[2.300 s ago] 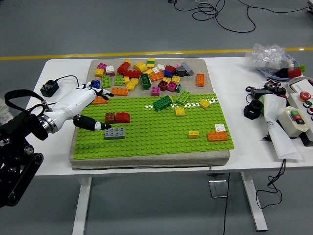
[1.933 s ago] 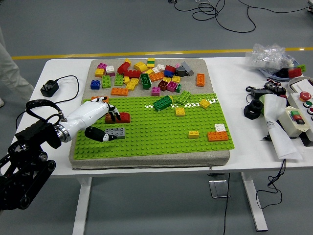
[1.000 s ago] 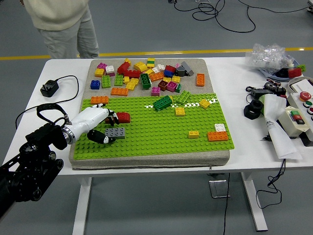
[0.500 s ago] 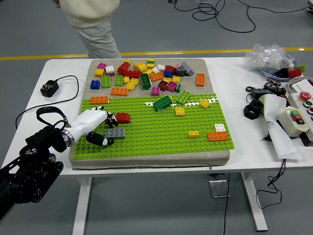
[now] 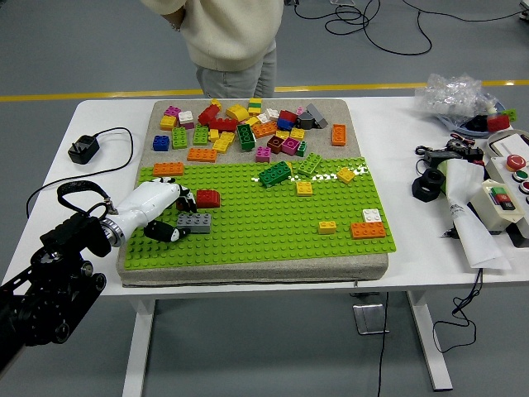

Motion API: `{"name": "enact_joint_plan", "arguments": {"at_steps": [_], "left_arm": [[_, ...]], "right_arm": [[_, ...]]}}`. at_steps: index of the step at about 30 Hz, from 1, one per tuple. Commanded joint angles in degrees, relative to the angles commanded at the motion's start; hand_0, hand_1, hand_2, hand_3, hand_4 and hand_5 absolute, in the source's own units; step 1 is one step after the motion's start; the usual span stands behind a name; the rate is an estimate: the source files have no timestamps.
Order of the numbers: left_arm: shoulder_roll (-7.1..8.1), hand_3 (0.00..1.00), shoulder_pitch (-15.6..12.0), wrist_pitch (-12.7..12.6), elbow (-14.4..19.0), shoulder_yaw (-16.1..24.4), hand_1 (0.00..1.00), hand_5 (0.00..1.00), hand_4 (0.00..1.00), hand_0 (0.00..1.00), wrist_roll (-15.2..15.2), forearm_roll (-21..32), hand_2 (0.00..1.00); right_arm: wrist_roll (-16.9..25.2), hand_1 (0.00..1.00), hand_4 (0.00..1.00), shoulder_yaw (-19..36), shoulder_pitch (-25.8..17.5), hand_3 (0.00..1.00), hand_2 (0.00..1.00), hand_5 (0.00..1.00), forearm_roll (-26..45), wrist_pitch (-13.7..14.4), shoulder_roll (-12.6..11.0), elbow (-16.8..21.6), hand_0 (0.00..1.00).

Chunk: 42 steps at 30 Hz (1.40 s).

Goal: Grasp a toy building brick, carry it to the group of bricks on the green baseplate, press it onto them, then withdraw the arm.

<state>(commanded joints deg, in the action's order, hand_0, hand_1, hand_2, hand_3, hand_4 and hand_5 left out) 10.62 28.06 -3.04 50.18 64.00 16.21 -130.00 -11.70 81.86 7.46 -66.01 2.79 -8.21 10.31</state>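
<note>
1. Grey brick (image 5: pixel 193 222) sitting on green baseplate (image 5: pixel 273 215), just beside red brick (image 5: pixel 207 198).
2. Left hand (image 5: pixel 161 211) low over baseplate's left edge, fingers loosely curled, thumb tip at grey brick's left end; grip unclear.
3. Person (image 5: pixel 231 37) standing at far side.

Person (image 5: pixel 231 37) cut off above the torso by the top edge, left hand (image 5: pixel 153 211) hiding a brick beside the red brick (image 5: pixel 207 198)

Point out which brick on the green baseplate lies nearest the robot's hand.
The grey brick, directly beside the left hand at its fingertips; the red brick sits slightly farther off.
</note>
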Motion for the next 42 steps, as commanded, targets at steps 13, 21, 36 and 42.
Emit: {"name": "enact_joint_plan", "arguments": {"at_steps": [13,21,36,42], "left_arm": [[0.77,0.502,-1.6,1.0,2.4,0.2,0.576,0.002,0.816,0.854,0.1,0.0,0.53],[1.91,0.503,-2.8,1.4,4.3,0.3,0.577,0.002,0.813,0.85,0.0,0.0,0.531],[1.66,0.722,-2.9,3.8,5.4,1.8,0.783,0.18,0.962,0.969,1.0,0.0,0.637],[0.82,0.823,-1.5,4.7,3.9,1.5,0.805,0.231,0.998,0.998,0.4,0.0,0.757]], "right_arm": [[-0.1,0.713,0.95,0.1,0.0,0.695,0.752,0.692,-0.2,0.0,-0.1,0.0,0.78],[-0.1,0.713,0.95,0.1,-0.2,0.695,0.752,0.693,-0.4,0.0,0.0,0.0,0.779],[-0.2,0.713,0.95,0.2,-0.2,0.695,0.752,0.692,-0.4,-0.1,0.0,0.0,0.779],[-0.1,0.713,0.95,0.1,-0.1,0.695,0.752,0.693,-0.3,0.0,0.0,0.0,0.779]]}}
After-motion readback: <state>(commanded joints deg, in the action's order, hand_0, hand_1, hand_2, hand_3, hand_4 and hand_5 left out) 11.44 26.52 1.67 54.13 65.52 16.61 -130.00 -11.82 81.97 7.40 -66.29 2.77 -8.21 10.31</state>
